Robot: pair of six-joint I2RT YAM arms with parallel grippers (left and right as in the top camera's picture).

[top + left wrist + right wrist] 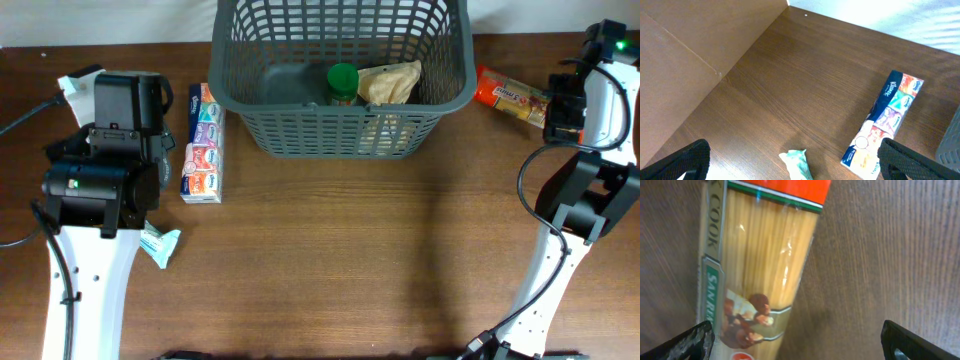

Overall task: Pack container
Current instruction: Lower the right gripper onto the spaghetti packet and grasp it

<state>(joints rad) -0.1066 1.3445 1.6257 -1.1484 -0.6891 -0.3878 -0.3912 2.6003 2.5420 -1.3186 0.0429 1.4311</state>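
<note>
Pack job partway, under half by my read. Task's container (340,132) at far centre of desk (330,270), upright, open top. Already inside: green-lidded jar (343,80) and tan crinkled bag (392,82), side by side, seemingly touching, over the middle and right of the bottom; left part of the bottom bare. Outside on the desk: strip of tissue packs (203,143) just left of the container, parallel to its side wall, apart from it; small teal wrapper (160,243) nearer the front, beside the left arm (100,190); spaghetti pack (512,95) just right of the container, angled. White item (72,86) behind the left arm, too hidden to identify. State: left pincer (793,147) apart, empty, above the desk, teal wrapper well below and ahead of the gap, tissue strip off to one side. Same for right pincer (796,330): apart, nothing clamped, low over the spaghetti pack, pack offset toward one finger (690,340); contact impossible to tell. Likely step in hand: spaghetti pickup on the right side. Presumably left to do: spaghetti, tissue strip and teal wrapper into the container, three items at least. Fit risk with the long spaghetti pack: lengthwise or diagonal drop probably required. Room enough on the bare left part for the rest.
</note>
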